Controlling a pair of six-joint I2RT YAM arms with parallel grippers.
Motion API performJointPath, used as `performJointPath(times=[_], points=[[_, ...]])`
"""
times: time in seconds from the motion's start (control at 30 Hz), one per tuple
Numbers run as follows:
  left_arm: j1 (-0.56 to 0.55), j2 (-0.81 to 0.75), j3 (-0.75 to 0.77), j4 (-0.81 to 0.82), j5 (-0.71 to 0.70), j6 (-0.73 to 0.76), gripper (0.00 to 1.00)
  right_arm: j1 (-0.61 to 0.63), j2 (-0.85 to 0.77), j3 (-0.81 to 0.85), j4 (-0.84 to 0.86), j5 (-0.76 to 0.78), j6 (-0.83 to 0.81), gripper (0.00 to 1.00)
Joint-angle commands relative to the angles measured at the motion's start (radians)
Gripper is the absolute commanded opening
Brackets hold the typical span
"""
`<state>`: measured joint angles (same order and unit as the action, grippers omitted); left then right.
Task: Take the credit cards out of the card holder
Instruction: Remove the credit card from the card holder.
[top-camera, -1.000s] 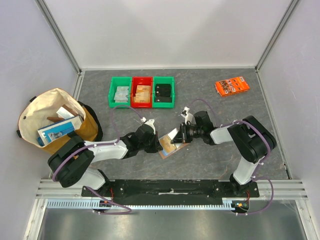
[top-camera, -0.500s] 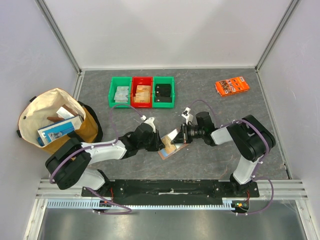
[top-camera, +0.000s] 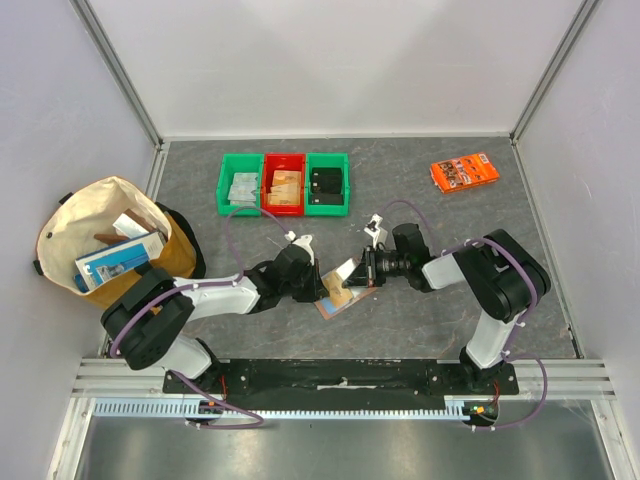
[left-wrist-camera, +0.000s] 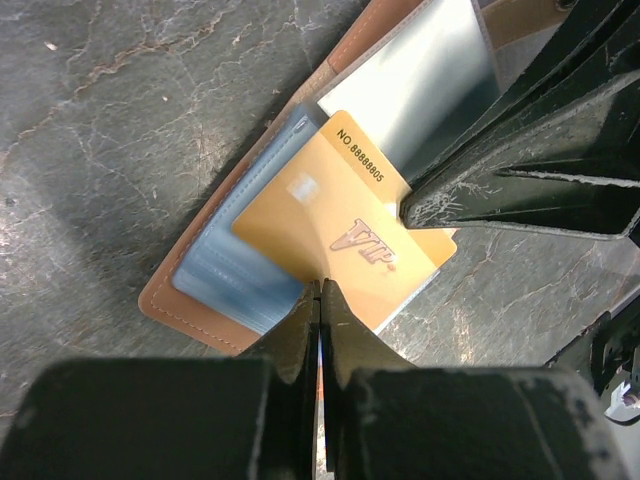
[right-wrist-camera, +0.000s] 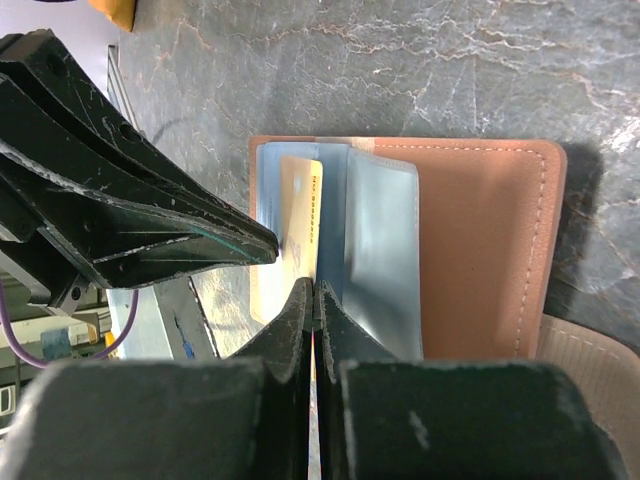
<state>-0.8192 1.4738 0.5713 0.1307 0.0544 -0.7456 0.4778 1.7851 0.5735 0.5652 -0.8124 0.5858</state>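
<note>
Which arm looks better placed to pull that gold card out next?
Left, probably: the left gripper, closed, meets the gold card at its loose edge, while the right gripper sits among the wallet sleeves.

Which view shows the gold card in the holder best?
Left wrist: the gold card lies face-up, print readable, protruding from the card holder. Right wrist shows only a narrow strip of it; top external, a tiny tan patch.
</note>
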Motion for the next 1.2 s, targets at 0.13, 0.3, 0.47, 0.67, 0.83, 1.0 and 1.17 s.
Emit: performJointPath(times=[0.13,0.3,0.47,0.67,0.83,1.0,1.17], points=[[0.003,0.013,0.002,-0.08,-0.018,0.005,0.02,-0.03,-0.015,0.008,-0.025,0.018,-0.03,0.0],[0.003,0.025,0.013,-0.098,-0.011,0.017,0.02,-0.054,-0.068,0.029,-0.155,0.074,-0.121,0.0],[0.003,0.029,0.015,-0.097,-0.001,0.022,0.02,-0.053,-0.066,0.054,-0.206,0.052,-0.153,0.1],[0.003,0.034,0.018,-0.092,0.01,0.025,0.02,-0.05,-0.039,0.043,-0.157,0.027,-0.123,0.31],[0.002,0.039,0.015,-0.085,0.018,0.025,0.02,-0.039,-0.015,0.028,-0.097,0.006,-0.081,0.36],[0.003,0.043,0.016,-0.082,0.024,0.025,0.02,-0.022,0.008,0.026,-0.062,-0.016,-0.058,0.32],[0.003,0.037,0.013,-0.08,0.022,0.023,0.02,-0.025,-0.001,0.031,-0.053,-0.021,-0.047,0.06]])
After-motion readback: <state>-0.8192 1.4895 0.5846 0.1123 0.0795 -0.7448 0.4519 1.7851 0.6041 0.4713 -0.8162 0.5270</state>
